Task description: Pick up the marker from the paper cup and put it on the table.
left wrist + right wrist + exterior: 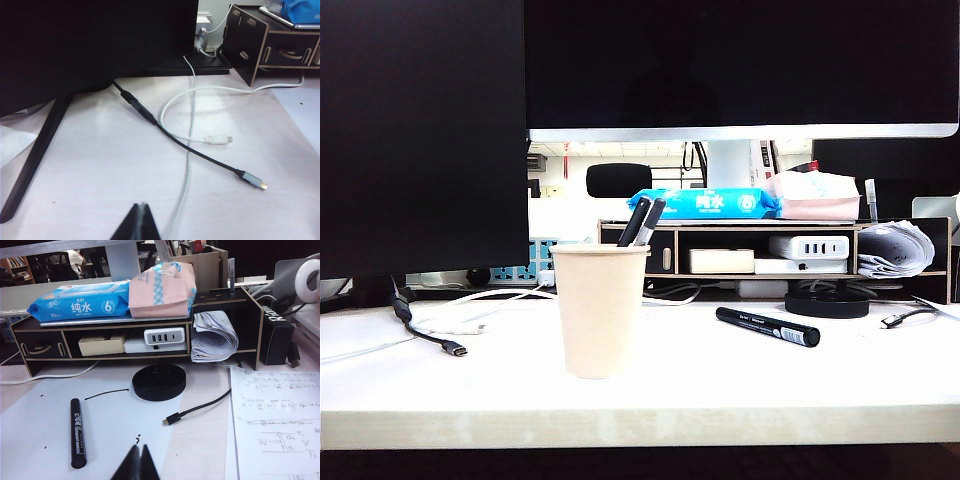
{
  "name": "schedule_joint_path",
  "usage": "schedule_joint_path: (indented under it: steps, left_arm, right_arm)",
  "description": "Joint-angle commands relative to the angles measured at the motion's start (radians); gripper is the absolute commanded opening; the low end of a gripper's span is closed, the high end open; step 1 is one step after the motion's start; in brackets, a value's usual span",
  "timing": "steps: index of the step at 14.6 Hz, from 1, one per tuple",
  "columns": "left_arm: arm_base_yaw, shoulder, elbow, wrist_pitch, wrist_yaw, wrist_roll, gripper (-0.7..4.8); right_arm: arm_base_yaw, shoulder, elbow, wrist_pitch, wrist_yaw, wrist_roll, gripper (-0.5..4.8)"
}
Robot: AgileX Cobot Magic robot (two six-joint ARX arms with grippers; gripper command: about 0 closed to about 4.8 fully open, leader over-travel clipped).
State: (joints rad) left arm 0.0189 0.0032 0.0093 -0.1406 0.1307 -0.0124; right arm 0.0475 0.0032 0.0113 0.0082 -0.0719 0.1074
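The marker (767, 326) lies flat on the table (650, 395), out of the paper cup (599, 310), toward the right half of the desk and roughly midway between its front edge and the dark shelf riser (775, 258) at the back; it rests apart from the cup, just in front of a round black disc (827, 303); the right wrist view shows the same marker (77, 432) on a white sheet, near the disc (159, 382) and a black cable plug (171, 419). The cup stands upright left of the desk's middle, fairly near the front edge, with two slim pens (642, 221) leaning out over its rim. The left gripper (140, 225) hangs over the left part of the desk, its fingers pressed together with nothing between them, above a white cable (187, 165) and a black cable (200, 156); the right gripper (138, 463) is likewise shut tight and empty, poised over the right part of the desk well above the table top and back from the marker. A blue wipes pack (80, 302) and a pink packet (162, 287) sit on top of the riser.
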Motion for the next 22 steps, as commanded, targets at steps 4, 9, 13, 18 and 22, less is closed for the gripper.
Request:
schedule_joint_path:
  steps: [4, 9, 13, 18, 22]
  left_arm:
    - [0.001, 0.000, 0.000, 0.006, 0.005, 0.004, -0.04]
    - [0.001, 0.000, 0.000, 0.006, 0.005, 0.004, -0.04]
    - [-0.088, 0.000, 0.000, 0.009, -0.015, 0.010, -0.04]
    - [-0.088, 0.000, 0.000, 0.054, -0.026, -0.026, -0.04]
    - [-0.084, 0.000, 0.000, 0.143, -0.135, -0.071, -0.04]
  right_arm:
    - [-0.001, 0.000, -0.006, 0.011, -0.001, -0.002, -0.05]
    - [-0.001, 0.000, -0.006, 0.011, -0.001, -0.002, -0.05]
    - [-0.001, 0.000, -0.006, 0.011, -0.001, -0.002, -0.05]
    - [-0.001, 0.000, -0.006, 0.011, -0.001, -0.002, -0.05]
    - [-0.001, 0.000, -0.006, 0.011, -0.001, -0.002, -0.05]
